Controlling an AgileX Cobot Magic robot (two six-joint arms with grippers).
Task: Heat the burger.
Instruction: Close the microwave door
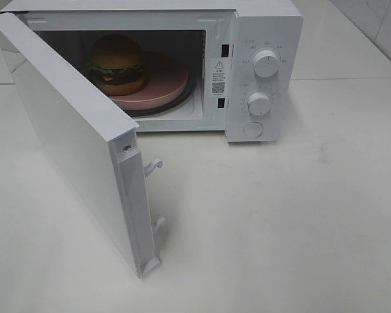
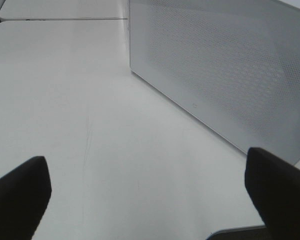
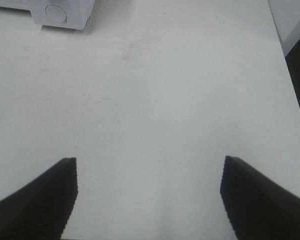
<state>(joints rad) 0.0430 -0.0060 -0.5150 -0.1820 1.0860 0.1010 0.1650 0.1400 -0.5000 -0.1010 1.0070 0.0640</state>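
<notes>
The burger (image 1: 117,63) sits on a pink plate (image 1: 169,81) inside the microwave (image 1: 267,23), ready for heating, though the microwave's door (image 1: 72,150) hangs open. Outside the microwave, left gripper (image 2: 146,167) and right gripper (image 3: 150,165) are spread and empty.

Microwave (image 1: 264,39) casing, door (image 1: 72,150) and knobs (image 1: 267,63): white. Door panel (image 2: 225,65): pale grey with a fine dotted mesh. Burger (image 1: 117,63): glossy golden-brown bun, green lettuce, yellow cheese, dark patty. Plate (image 1: 166,81): pink. Table (image 1: 280,222): plain off-white. Left gripper (image 2: 146,160) and right gripper (image 3: 150,159): black, unpatterned.
</notes>
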